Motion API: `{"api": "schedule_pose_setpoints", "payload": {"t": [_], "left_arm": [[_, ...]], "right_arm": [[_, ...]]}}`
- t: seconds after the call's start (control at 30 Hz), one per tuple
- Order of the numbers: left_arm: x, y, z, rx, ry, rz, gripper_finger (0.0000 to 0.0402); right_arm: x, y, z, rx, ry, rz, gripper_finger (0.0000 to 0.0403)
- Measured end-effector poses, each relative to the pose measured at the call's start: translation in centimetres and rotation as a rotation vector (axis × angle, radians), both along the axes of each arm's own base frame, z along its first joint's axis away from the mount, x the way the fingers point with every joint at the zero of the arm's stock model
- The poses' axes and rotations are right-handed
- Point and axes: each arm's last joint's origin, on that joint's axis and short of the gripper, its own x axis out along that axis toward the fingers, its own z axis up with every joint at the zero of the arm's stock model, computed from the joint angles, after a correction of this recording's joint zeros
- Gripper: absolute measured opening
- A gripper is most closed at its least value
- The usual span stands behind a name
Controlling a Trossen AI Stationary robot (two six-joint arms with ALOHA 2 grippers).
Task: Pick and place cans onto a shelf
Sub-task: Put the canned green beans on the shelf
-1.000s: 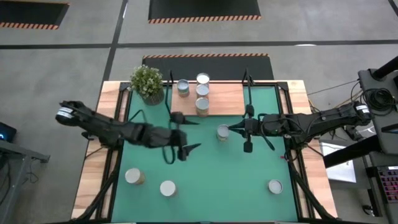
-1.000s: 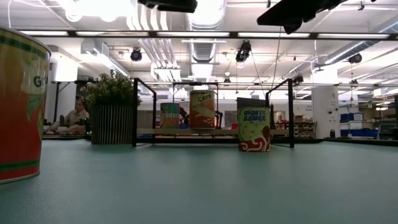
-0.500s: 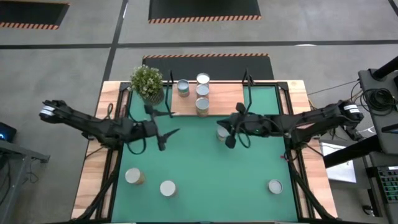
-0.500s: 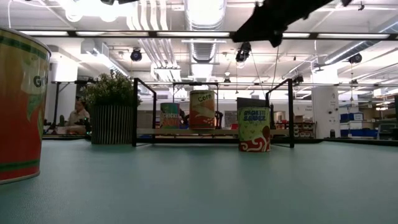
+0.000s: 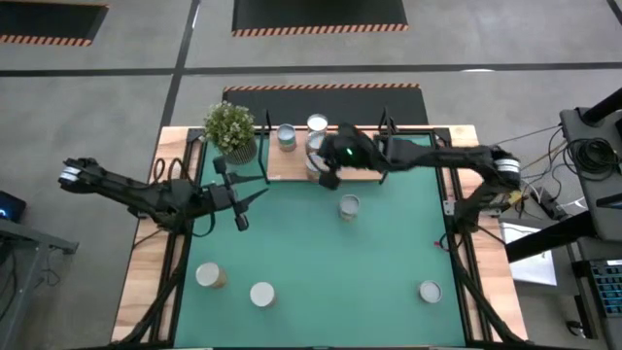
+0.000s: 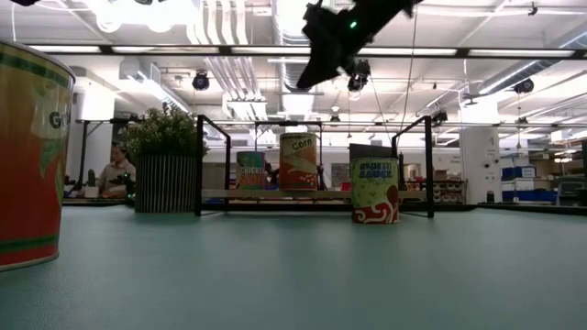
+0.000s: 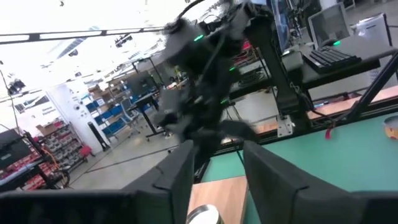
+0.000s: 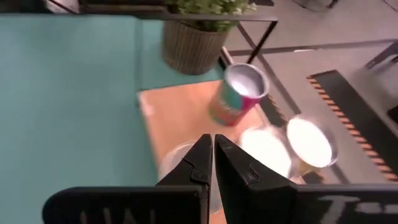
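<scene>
Several cans stand on the wooden shelf (image 5: pixel 292 160) at the mat's far edge, among them a teal one (image 8: pixel 239 93) and two with pale tops (image 8: pixel 311 140). One can (image 5: pixel 349 205) stands on the green mat just in front of the shelf, and three more (image 5: pixel 261 294) stand near the front edge. My right gripper (image 5: pixel 328 178) hangs shut and holds nothing, high above the shelf's near edge; in the low view it is well over the cans (image 6: pixel 321 55). My left gripper (image 5: pixel 233 194) stands open and holds nothing over the mat's left part (image 7: pixel 214 180).
A potted plant (image 5: pixel 230 128) stands at the shelf's left end. Black frame posts (image 6: pixel 199 165) rise at both ends of the shelf. One can (image 6: pixel 32 156) stands very close to the low camera. A person sits in the room far behind the table.
My right gripper has swung from beside the lone can on the mat toward the far edge and to the left, ending above the shelf, still shut and holding nothing. My left gripper has drawn back from mid-mat toward the table's left edge.
</scene>
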Motion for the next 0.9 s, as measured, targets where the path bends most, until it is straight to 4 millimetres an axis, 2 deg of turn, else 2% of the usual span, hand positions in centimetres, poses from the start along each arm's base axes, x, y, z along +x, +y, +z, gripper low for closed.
{"api": "schedule_pose_setpoints", "payload": {"t": [0.2, 0.27, 0.37, 0.5, 0.6, 0.73, 0.9], "left_arm": [[-0.1, 0.0, 0.0, 0.009, 0.009, 0.001, 0.009], [-0.1, 0.0, -0.1, 0.017, 0.017, 0.001, 0.0083], [-0.1, 0.0, -0.2, 0.025, 0.035, 0.003, 0.0077], [0.0, 0.0, -0.3, 0.038, 0.046, 0.009, 0.0075], [0.0, 0.0, -0.3, 0.047, 0.049, 0.01, 0.0075], [-0.1, 0.0, -0.2, 0.063, 0.043, 0.012, 0.0075], [-0.1, 0.0, 0.0, 0.065, 0.033, 0.013, 0.0075]], "right_arm": [[1.9, -5.2, 0.3, -0.041, 0.007, -0.072, 0.0009], [2.2, -6.0, 0.5, -0.039, 0.006, -0.093, 0.0009], [2.3, -6.0, 1.1, -0.014, 0.012, -0.103, 0.0009], [1.9, -4.4, 2.8, 0.071, 0.028, -0.128, 0.0009], [1.3, -2.3, 4.5, 0.148, 0.065, -0.136, 0.0009], [0.4, 1.7, 5.7, 0.243, 0.138, -0.111, 0.0009], [-0.2, 7.0, 5.6, 0.355, 0.225, -0.1, 0.0009]]}}
